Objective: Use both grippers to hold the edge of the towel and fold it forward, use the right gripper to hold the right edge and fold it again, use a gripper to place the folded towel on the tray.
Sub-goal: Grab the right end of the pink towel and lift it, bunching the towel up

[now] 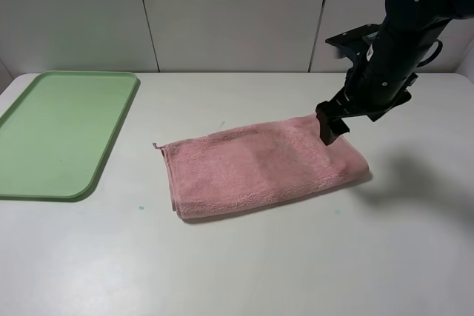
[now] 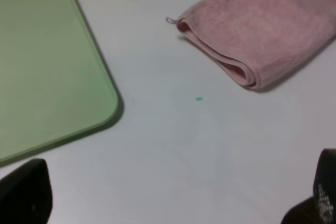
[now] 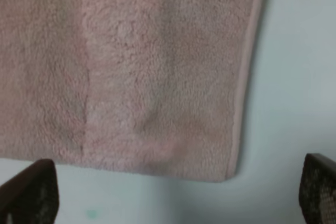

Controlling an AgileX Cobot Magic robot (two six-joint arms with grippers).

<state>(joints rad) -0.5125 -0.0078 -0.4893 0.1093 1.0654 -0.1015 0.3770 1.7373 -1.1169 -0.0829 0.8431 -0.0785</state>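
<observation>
The pink towel (image 1: 259,168) lies folded in half on the white table, long side across, with its corner loop (image 1: 156,145) at the far left end. My right gripper (image 1: 330,126) hangs just above the towel's right end, near the far corner. In the right wrist view its fingertips (image 3: 29,192) stand wide apart and empty, over the towel (image 3: 147,66) and its stitched hem (image 3: 247,77). My left gripper (image 2: 170,203) is open and empty above bare table, apart from the towel's folded left end (image 2: 252,30). It is outside the exterior view. The pale-green tray (image 1: 59,135) lies at the left.
The tray's rounded near corner (image 2: 105,108) shows in the left wrist view, with bare table between it and the towel. A small green speck (image 2: 198,98) marks the table there. A pale panelled wall (image 1: 229,12) stands behind the table's far edge.
</observation>
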